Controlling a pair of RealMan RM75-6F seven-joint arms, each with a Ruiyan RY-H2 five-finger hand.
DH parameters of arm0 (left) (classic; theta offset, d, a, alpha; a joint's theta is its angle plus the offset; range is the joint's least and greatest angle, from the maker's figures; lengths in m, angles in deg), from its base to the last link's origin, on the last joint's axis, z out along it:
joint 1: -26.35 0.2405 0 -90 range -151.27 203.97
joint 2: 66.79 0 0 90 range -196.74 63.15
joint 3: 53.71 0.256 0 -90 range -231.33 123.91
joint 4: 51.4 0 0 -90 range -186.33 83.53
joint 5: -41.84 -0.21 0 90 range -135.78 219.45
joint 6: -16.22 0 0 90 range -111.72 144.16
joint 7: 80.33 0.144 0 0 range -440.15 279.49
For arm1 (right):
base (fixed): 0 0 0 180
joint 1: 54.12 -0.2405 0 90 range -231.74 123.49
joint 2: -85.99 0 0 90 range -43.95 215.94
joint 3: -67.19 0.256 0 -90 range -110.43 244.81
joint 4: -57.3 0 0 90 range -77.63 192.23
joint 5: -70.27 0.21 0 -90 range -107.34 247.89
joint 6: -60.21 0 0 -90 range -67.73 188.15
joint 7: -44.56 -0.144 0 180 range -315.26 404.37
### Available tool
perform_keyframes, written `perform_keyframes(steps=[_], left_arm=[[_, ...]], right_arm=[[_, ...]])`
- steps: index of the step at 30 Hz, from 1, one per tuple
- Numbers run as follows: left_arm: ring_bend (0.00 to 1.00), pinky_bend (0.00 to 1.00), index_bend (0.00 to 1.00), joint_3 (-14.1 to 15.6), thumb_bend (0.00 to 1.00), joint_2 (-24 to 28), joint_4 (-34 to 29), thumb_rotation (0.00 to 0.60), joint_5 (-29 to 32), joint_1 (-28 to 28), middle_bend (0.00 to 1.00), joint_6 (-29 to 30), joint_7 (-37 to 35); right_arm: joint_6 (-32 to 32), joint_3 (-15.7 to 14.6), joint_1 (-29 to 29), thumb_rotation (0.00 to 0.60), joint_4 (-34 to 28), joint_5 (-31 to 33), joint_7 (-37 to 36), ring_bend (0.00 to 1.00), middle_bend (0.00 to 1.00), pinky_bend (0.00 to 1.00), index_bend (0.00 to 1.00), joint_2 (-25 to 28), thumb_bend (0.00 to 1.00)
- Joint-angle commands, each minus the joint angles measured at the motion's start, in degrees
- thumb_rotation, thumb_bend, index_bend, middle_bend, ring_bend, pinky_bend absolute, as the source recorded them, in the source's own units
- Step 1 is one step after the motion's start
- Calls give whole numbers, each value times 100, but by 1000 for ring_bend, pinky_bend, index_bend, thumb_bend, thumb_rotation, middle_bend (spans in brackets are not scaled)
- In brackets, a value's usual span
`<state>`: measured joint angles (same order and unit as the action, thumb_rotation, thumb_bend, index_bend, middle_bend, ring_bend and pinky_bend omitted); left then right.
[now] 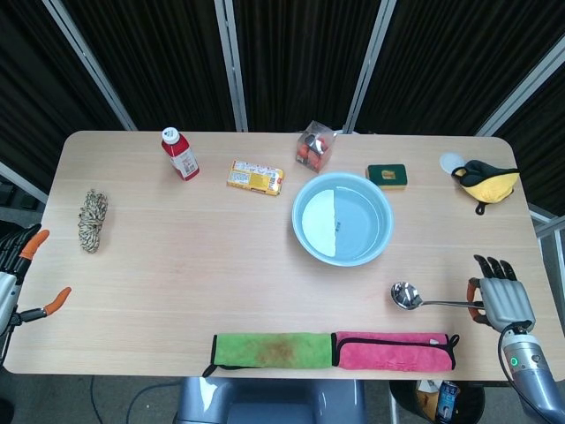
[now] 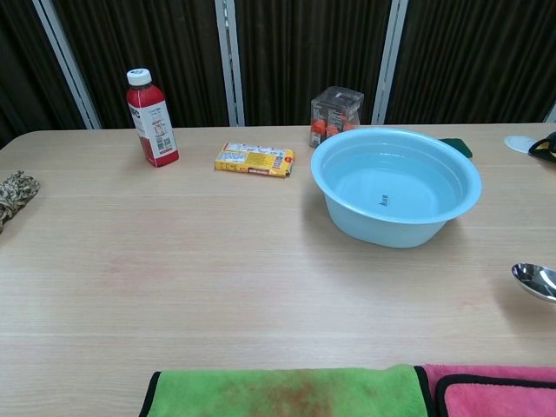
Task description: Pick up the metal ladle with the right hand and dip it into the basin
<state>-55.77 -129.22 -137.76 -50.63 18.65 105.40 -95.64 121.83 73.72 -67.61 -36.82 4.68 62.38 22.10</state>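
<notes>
While the right hand (image 1: 504,301) is gripping its handle end, fingers (image 1: 494,268) extended, metal ladle (image 1: 430,299) is held just above the bench near the basin (image 1: 342,218).

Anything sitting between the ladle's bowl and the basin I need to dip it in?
No. In the head view only bare tabletop separates the ladle from the basin; the chest view shows that stretch bare too.

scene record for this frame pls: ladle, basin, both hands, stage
ladle: metal ladle just above the wooden table, bowl toward the basin, handle end at the right hand
basin: light blue plastic basin, upright, apart from the ladle
right hand: right hand at the handle tip; gripping it
left hand: left hand at the table's left edge, holding nothing
stage: ladle just lifted
</notes>
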Motion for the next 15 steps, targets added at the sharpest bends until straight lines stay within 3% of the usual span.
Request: perform_keyframes(steps=[1,10,15], left_arm=[[0,0,26,10,268,-6,4,290,-13,-4,0,-8,18],[0,0,25,44,268,-39,-33,291,-49,-24,0,-51,124],[0,0,26,28,268,-45,-57,292,-24,-41,0,-71,127]], right_arm=[[36,-8,2,600,-84,-44,-85,0,56,0,809,120,567],[374,129,70,600,-557,-209,-447,0,62,0,809,692,566],[574,206,28,600,-1037,-344,-267,0,63,0,809,1049,567]])
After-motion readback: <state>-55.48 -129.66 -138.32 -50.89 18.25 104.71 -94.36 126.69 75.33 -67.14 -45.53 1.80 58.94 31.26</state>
